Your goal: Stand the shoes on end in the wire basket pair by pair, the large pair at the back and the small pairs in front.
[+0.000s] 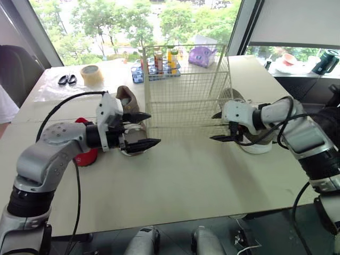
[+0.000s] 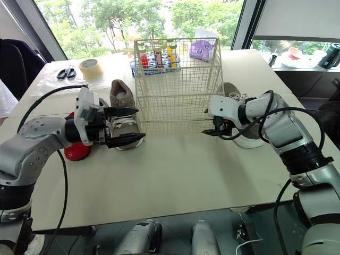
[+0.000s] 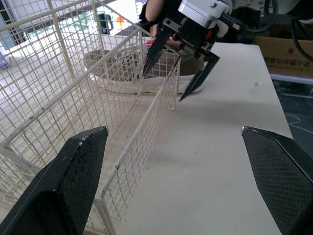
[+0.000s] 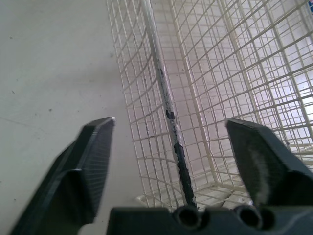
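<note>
While both arms reach toward the wire basket (image 1: 180,106) from opposite sides, neither holds anything. The basket stands upright mid-table (image 1: 186,175), its open top up. The left gripper (image 1: 154,128) hovers just beside the basket's left wall, fingers spread wide and pointing at it. A tan shoe (image 2: 123,101) with white laces lies on the table right behind that gripper, outside the basket, toe toward the robot. A red item (image 1: 85,156) sits under the left forearm; it may be a small shoe, but it is too hidden to tell. The right gripper (image 1: 212,127) is at the basket's near right corner, also spread wide; in the right wrist view the corner wire runs up between its two fingers without touching either. A pale shoe (image 2: 241,139) with a white sole lies on the table behind the right wrist, just beside the basket's right wall. At the back of the table are a tape roll (image 1: 92,74), scissors (image 1: 67,79), a blue rack (image 1: 139,74) of bottles and a purple bag (image 1: 202,56).
</note>
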